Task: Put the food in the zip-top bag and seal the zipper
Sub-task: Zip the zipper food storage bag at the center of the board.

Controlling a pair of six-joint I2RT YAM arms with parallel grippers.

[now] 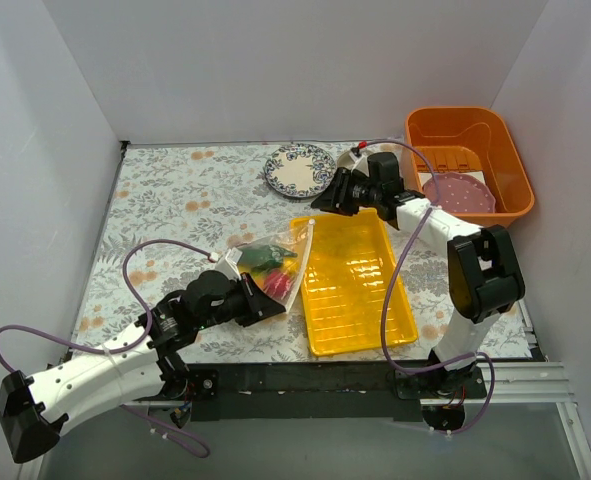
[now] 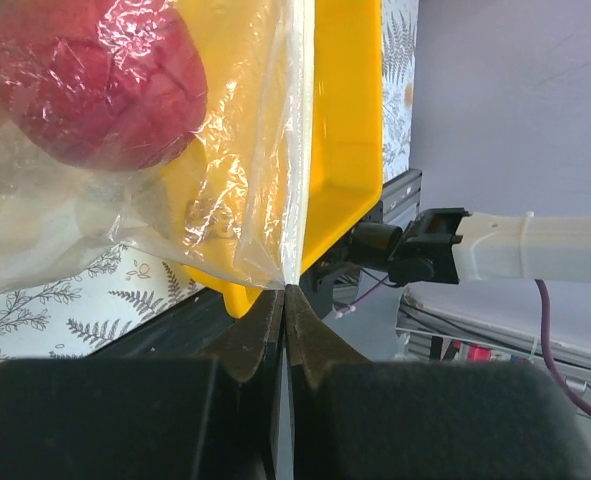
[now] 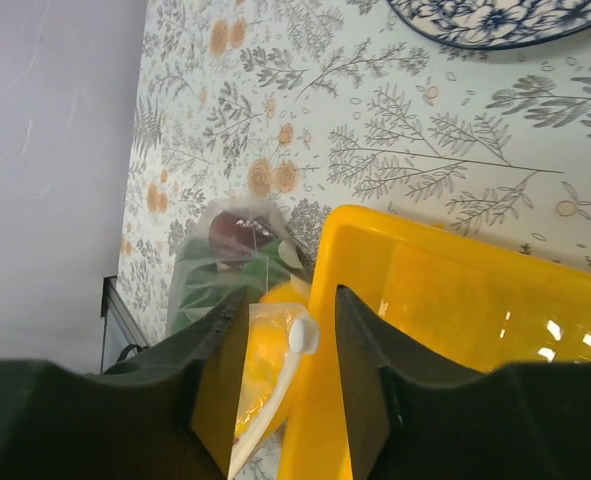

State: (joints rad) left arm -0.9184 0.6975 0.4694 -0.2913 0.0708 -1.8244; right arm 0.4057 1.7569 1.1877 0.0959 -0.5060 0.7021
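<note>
The zip-top bag (image 1: 267,264) is held up by its mouth edge, beside the left rim of the yellow tray (image 1: 360,290). The food (image 1: 272,270) is inside it: red, green and dark pieces. A red piece (image 2: 95,80) shows through the plastic in the left wrist view. My left gripper (image 1: 280,304) is shut on the bag's near corner (image 2: 285,278), at the end of the zipper (image 1: 301,262). My right gripper (image 1: 320,203) is open above the bag's far corner. The zipper's white slider (image 3: 303,336) sits between its fingers (image 3: 215,350), untouched.
A blue-patterned plate (image 1: 300,170) lies at the back, also visible in the right wrist view (image 3: 495,20). An orange basin (image 1: 470,160) holding a pink plate (image 1: 458,192) stands at the back right. White walls enclose the table on three sides.
</note>
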